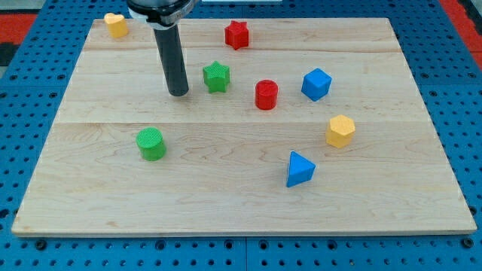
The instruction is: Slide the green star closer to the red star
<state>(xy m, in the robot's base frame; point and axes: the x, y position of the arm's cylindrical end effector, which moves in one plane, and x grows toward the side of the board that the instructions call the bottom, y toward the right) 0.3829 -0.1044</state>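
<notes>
The green star (216, 76) lies on the wooden board in the upper middle of the view. The red star (236, 35) lies near the board's top edge, up and slightly right of the green star. My tip (179, 93) rests on the board just left of the green star and a little lower, with a small gap between them. The dark rod rises from the tip to the view's top.
A red cylinder (266, 95) stands right of the green star. A blue cube (316, 83), a yellow hexagonal block (340, 130), a blue triangular block (299, 168), a green cylinder (151, 143) and a yellow heart-like block (115, 25) are spread about the board (376, 196).
</notes>
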